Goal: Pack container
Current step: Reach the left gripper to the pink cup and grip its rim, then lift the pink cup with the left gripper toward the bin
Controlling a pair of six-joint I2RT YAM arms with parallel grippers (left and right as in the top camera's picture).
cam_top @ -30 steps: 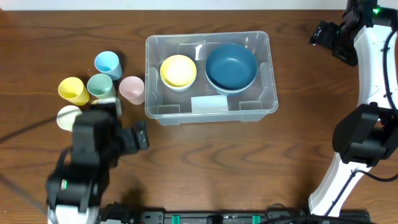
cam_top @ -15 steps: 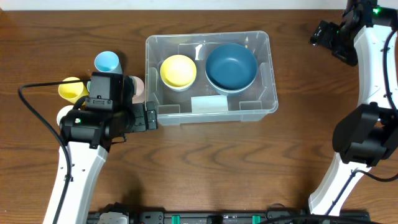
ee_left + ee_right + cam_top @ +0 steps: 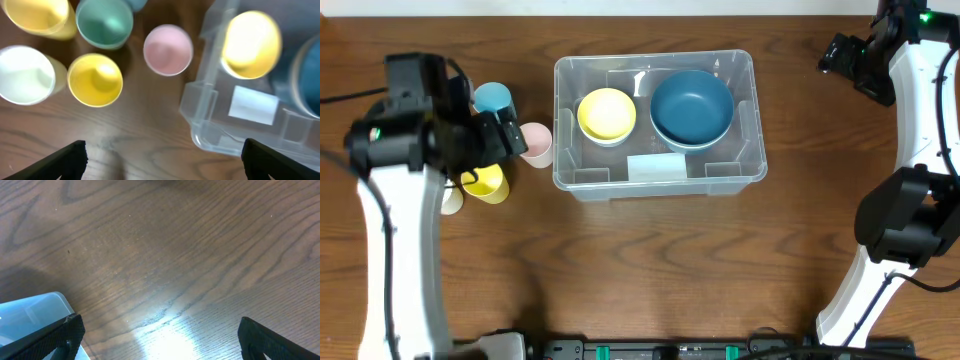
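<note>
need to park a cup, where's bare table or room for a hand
Bare table in front of the container, and between it and the right arm. Crowded left of it, around the pink cup.

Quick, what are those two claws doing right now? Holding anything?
Left gripper: open, holding nothing.
Right gripper: open, holding nothing.

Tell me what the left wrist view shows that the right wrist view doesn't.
Left wrist only: the pink cup, green cup, white cup and two yellow cups beside the container, plus the yellow bowl and blue bowl inside it. Right wrist only: a glare patch on bare table. Both: a container corner, wood tabletop, and the left fingers or right fingers spread open, holding nothing.
</note>
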